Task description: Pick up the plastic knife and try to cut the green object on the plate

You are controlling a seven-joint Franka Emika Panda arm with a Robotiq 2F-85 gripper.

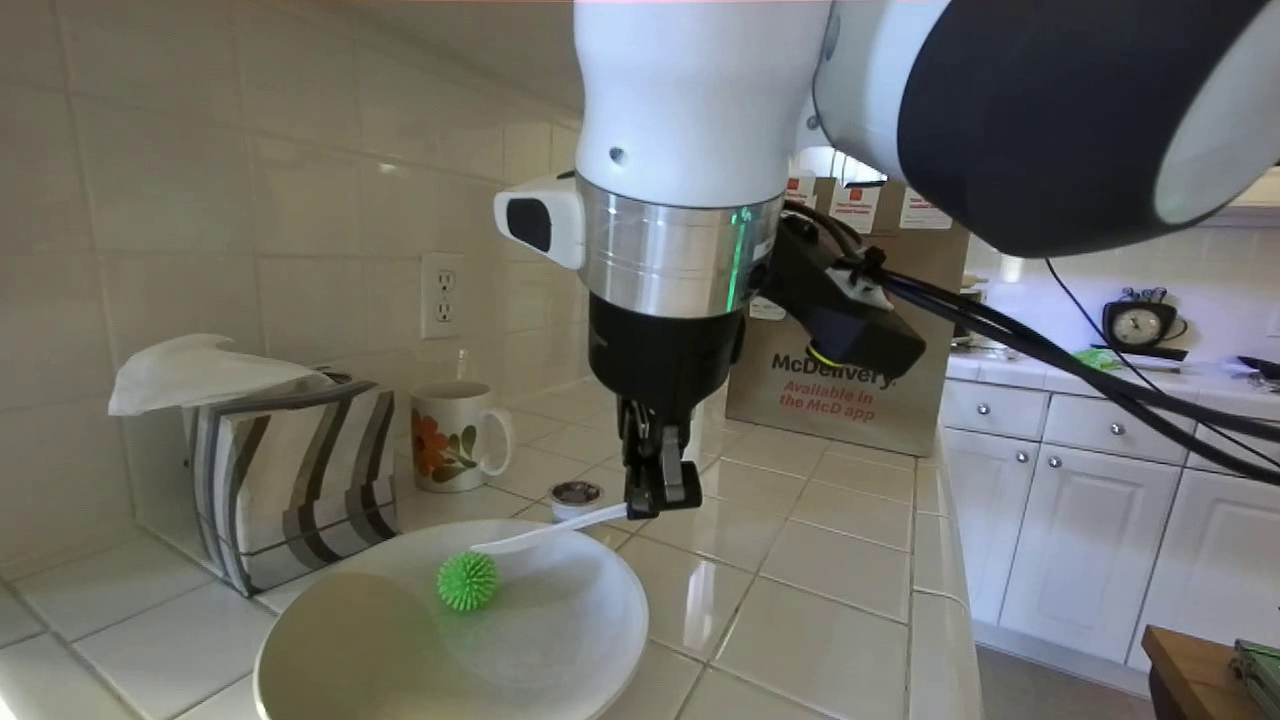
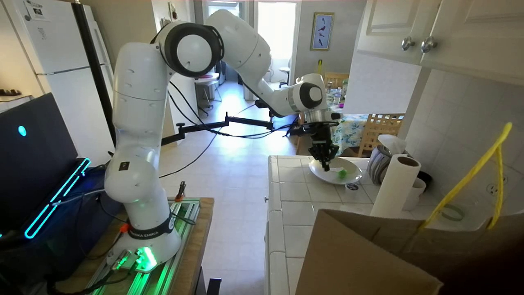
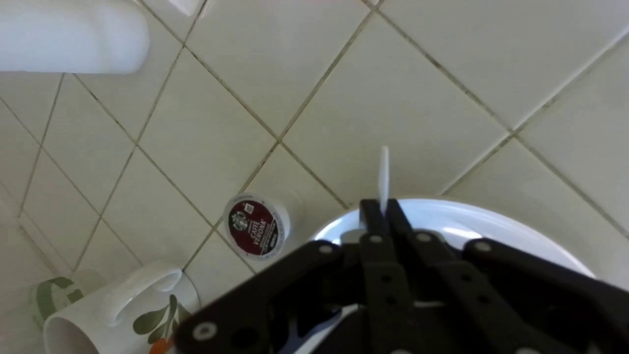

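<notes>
The plastic knife is held by my gripper, whose fingers are shut on it. The knife slants down toward the green object; its tip is at the ball's upper edge, and I cannot tell if they touch. The green ball lies on the white plate. In an exterior view, the gripper is over the left side of the plate, with the green object beside it. In the wrist view the knife sticks out between the closed fingertips; the plate is partly covered and the ball hidden.
A coffee pod stands close to the plate's rim. A flowered mug and striped napkin holder stand along the wall. A paper towel roll and a brown paper bag stand farther along the counter.
</notes>
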